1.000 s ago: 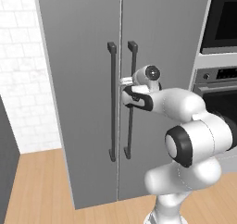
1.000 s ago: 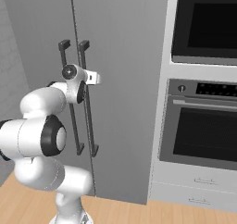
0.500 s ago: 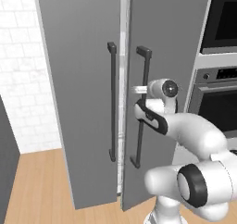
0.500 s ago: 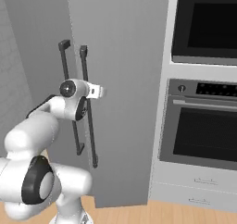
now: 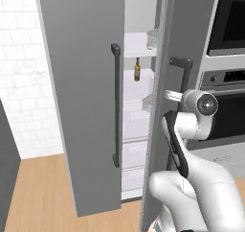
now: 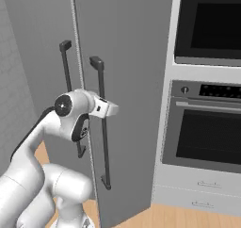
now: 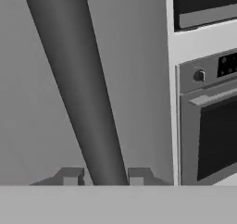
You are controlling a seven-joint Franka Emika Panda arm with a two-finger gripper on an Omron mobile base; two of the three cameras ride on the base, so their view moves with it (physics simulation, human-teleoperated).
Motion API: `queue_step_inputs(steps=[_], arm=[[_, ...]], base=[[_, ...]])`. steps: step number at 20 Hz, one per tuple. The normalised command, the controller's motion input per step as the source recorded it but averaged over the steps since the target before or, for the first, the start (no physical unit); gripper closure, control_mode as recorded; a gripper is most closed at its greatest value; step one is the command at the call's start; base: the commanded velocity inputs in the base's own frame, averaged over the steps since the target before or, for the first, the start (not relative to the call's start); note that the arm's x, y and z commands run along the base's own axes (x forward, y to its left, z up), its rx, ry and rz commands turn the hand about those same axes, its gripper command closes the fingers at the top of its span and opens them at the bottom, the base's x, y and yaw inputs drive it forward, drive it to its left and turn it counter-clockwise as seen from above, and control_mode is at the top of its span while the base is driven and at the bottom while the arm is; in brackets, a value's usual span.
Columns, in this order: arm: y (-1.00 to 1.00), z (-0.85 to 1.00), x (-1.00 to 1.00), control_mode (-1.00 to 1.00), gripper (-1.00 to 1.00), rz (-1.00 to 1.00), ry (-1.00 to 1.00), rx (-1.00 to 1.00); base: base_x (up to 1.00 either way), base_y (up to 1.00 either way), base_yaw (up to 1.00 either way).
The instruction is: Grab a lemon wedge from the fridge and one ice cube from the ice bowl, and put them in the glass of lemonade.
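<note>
Left base view – fridge (image 5: 81,106): a tall grey two-door unit; the right door (image 5: 162,106) is swung partly out, and a white shelved interior is seen through the gap between the doors.
Left base view – interior: a small brown bottle (image 5: 137,70) stands on an upper shelf; the lemon wedge cannot be made out among the shelves.
Left base view – gripper: in plain view at the edge of the right door, the wrist being level with the upper part of that door's bar.
Right base view – right door handle (image 6: 102,128): a long dark vertical bar, stiff and fixed at both ends; the gripper (image 6: 107,110) is set on its upper half.
Right base view – handling: the door is judged heavy and hinged, so it is best taken mid-bar and drawn along its arc.
Hand view – handle (image 7: 88,93): the bar runs straight down between the two fingertips (image 7: 70,176).
Hand view – gripper state: the jaws lie close on either side of the bar; whether it is actually pinched cannot be told.
Lemon wedge – handling: judged tiny, light, soft and slick, so a gentle pinch across its flat faces is called for.
Room: a built-in oven (image 6: 207,128) column stands just right of the fridge, a white tiled wall (image 5: 19,73) to its left, and a wooden floor (image 5: 38,192) below.
</note>
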Motion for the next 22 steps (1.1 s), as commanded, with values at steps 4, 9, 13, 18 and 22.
queue_step_inputs(steps=[4,9,13,18,22], arm=[[-0.60,1.00,-0.96,-1.00,-1.00,-0.21,-0.19,0.15],[0.40,0.64,-0.84,-1.00,-1.00,-0.13,-0.10,0.18],[1.00,0.34,-0.28,-1.00,-1.00,-0.18,-0.04,0.13],[0.48,0.07,0.25,-1.00,-1.00,-0.25,0.02,0.01],[-0.48,-0.10,0.90,-1.00,-1.00,-0.22,0.11,0.00]], base=[[0.00,0.00,0.00],[0.00,0.00,0.00],[0.00,0.00,0.00],[0.00,0.00,0.00],[0.00,0.00,0.00]])
